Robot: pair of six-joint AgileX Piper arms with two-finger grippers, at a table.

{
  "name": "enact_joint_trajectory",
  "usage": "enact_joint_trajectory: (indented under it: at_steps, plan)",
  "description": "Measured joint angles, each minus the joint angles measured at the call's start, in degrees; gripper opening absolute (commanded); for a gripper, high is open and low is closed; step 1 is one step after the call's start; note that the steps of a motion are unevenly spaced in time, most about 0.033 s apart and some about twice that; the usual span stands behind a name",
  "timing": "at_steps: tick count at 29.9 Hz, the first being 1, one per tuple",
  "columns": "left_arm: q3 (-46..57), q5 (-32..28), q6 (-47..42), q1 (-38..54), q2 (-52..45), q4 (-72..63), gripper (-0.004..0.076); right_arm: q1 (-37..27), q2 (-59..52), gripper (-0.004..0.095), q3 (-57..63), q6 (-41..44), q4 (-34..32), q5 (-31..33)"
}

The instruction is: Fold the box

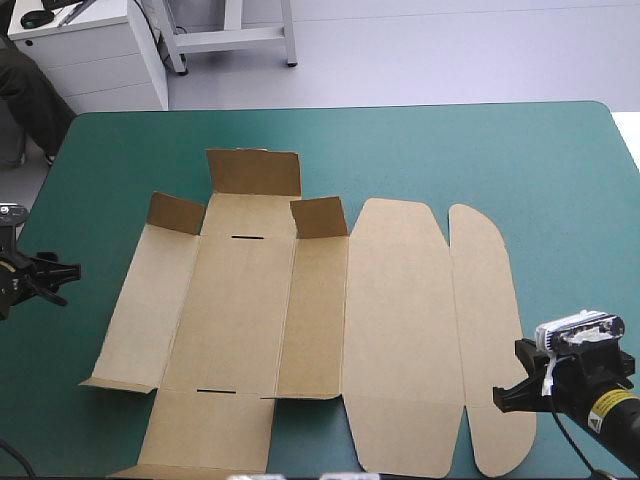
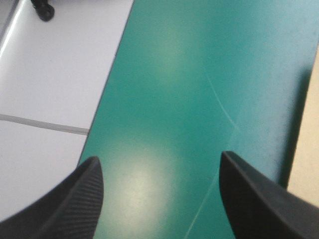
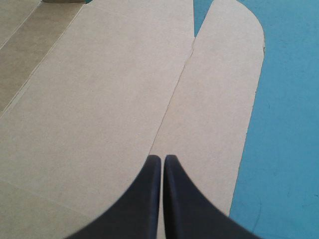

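Note:
The brown box (image 1: 390, 320) lies as a flat cut sheet across the middle of the table. Three small flaps stand raised at its far side, and a rounded lid flap (image 1: 495, 330) forms its right end. My left gripper (image 1: 55, 278) hovers at the table's left edge, short of the sheet. In its wrist view the left gripper (image 2: 159, 162) is open over bare teal-green cover, with the box's edge (image 2: 309, 159) just beside one finger. My right gripper (image 1: 512, 392) sits at the near right. In its own view the right gripper (image 3: 162, 158) is shut, its tip over the rounded flap (image 3: 219, 99).
Teal-green cover (image 1: 450, 150) stretches beyond the sheet on the far side and to the right. The table's left edge (image 2: 107, 99) runs close by the left gripper, with pale floor (image 2: 45, 99) beyond it. The sheet's near flaps reach the table's front edge.

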Motion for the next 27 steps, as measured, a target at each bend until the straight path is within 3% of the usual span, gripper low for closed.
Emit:
enact_joint_trajectory:
  at_steps: [11,21,27]
  plan:
    - [0.11,5.67,9.86,3.42,11.60,-10.54,0.0398,0.00,0.00,-0.0001,0.06,-0.45,0.00,0.41]
    - [2.81,13.48,18.18,4.89,12.93,-18.27,0.0399,0.00,0.00,-0.0001,0.06,-0.73,0.13,0.36]
    - [3.14,16.02,20.93,4.89,13.05,-21.35,0.0490,0.00,0.00,-0.0001,0.06,-2.49,1.77,0.85]
